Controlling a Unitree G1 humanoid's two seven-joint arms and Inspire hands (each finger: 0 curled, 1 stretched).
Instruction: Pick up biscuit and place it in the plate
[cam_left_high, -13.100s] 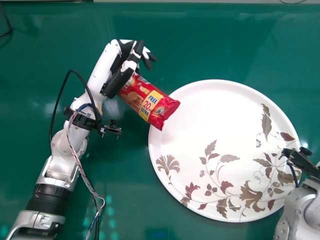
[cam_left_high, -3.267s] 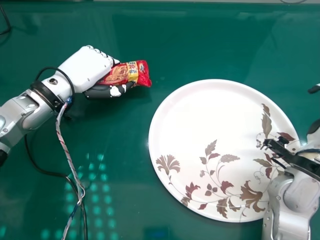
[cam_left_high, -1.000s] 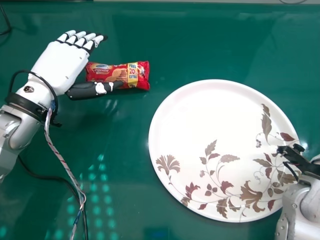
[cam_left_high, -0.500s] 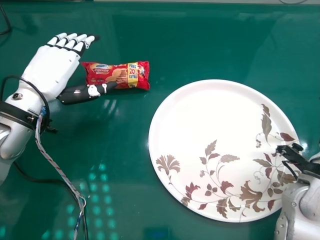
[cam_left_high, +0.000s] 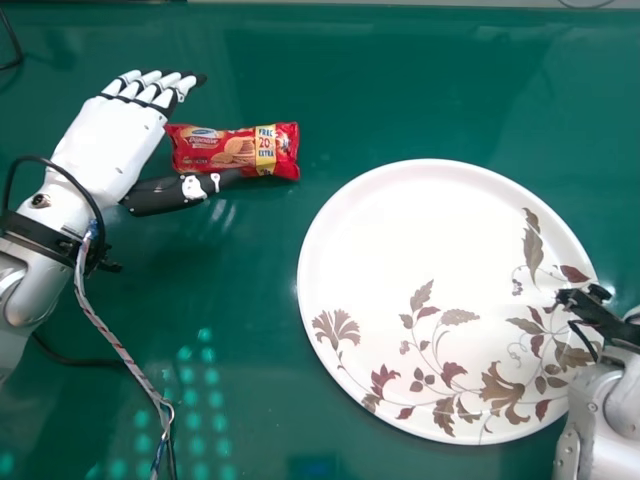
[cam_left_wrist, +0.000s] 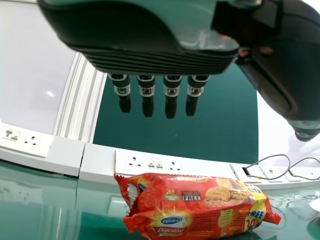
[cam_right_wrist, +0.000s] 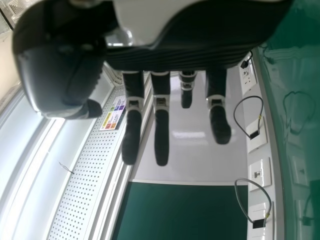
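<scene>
In the head view my left hand (cam_left_high: 108, 145) is open at the upper left, its thumb against or over the lower edge of the red biscuit packet (cam_left_high: 235, 149), which lies flat on the table. The left wrist view has the left hand (cam_left_wrist: 150, 35) with its fingers extended and the biscuit packet (cam_left_wrist: 197, 206) in front of the palm, not gripped. The round white plate (cam_left_high: 400, 230) with leaf patterns stands to the packet's lower right. My right forearm is at the plate's right edge; the right hand (cam_right_wrist: 165, 45) in the right wrist view has straight, relaxed fingers.
The green glossy table (cam_left_high: 250, 300) carries the packet and plate. A cable and twisted wires hang from the left forearm across the table's left part. A black bracket on the right arm (cam_left_high: 605, 400) overlaps the plate's right rim. White socket panels (cam_left_wrist: 150, 162) line the far edge.
Earlier the left hand held the packet near the plate, then at the upper left. It has since opened and drawn back leftward, leaving the packet lying on the table. The right arm has shifted slightly.
</scene>
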